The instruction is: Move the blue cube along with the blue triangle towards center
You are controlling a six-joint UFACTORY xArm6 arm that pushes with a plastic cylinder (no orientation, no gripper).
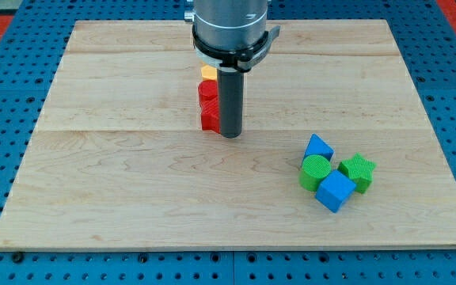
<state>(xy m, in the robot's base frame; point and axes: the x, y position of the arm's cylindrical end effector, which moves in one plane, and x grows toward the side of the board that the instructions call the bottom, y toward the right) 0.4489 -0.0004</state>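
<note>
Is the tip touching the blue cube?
No: my tip sits beside the red blocks, far from the blue cube at the view's lower right.

Lab bench, blue pegboard (pixel 22 32), wooden board (pixel 133 182)

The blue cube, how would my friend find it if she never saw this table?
Look at the wooden board and go to the bunch of four blocks near the view's bottom right, far from my tip. The blue cube is the lowest one, touching the green cylinder and the green star. The blue triangle is blue too, but pointed and at the bunch's top.
</note>
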